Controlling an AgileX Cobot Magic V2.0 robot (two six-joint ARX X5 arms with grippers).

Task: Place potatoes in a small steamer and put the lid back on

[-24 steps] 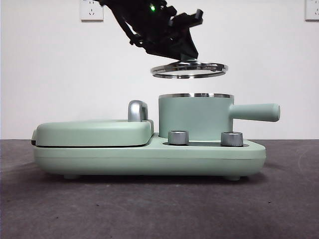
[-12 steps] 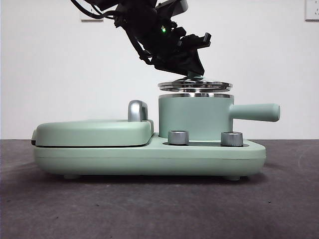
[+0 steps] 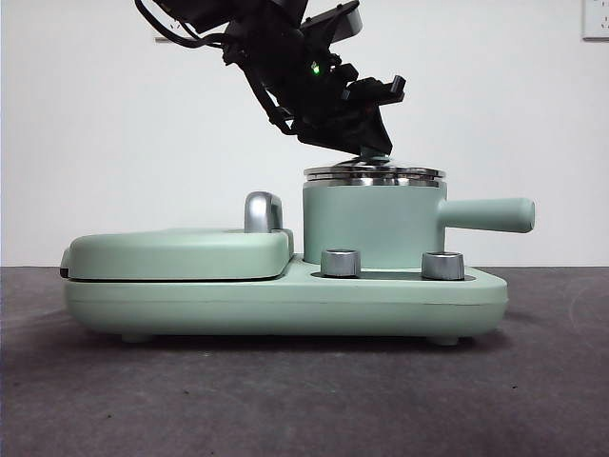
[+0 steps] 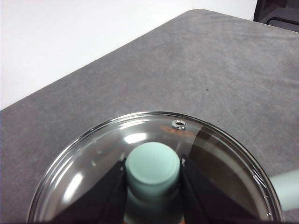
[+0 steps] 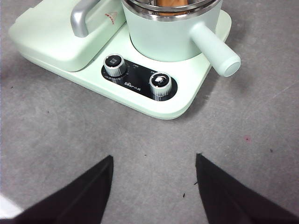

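The mint-green small steamer (image 3: pixel 371 224) stands on the appliance base, its side handle (image 3: pixel 490 215) pointing right. The glass lid (image 3: pixel 374 174) with steel rim sits on the steamer's rim. My left gripper (image 3: pixel 373 152) is shut on the lid's mint-green knob (image 4: pixel 153 164), reaching down from the upper left. The lid's glass (image 4: pixel 93 158) fills the lower half of the left wrist view. Through the steamer top (image 5: pixel 172 4) the orange-brown potato (image 5: pixel 170 3) shows a little. My right gripper (image 5: pixel 154 186) is open and empty, held above the table in front of the appliance.
The mint-green appliance base (image 3: pixel 285 300) carries a flat griddle cover (image 3: pixel 176 252) with a chrome handle (image 3: pixel 262 211) on the left and two chrome dials (image 3: pixel 341 263) (image 3: pixel 442 265) in front. Grey table around it. White wall behind.
My left gripper has lowered the lid from well above the steamer down onto its rim. The right arm has not visibly moved.
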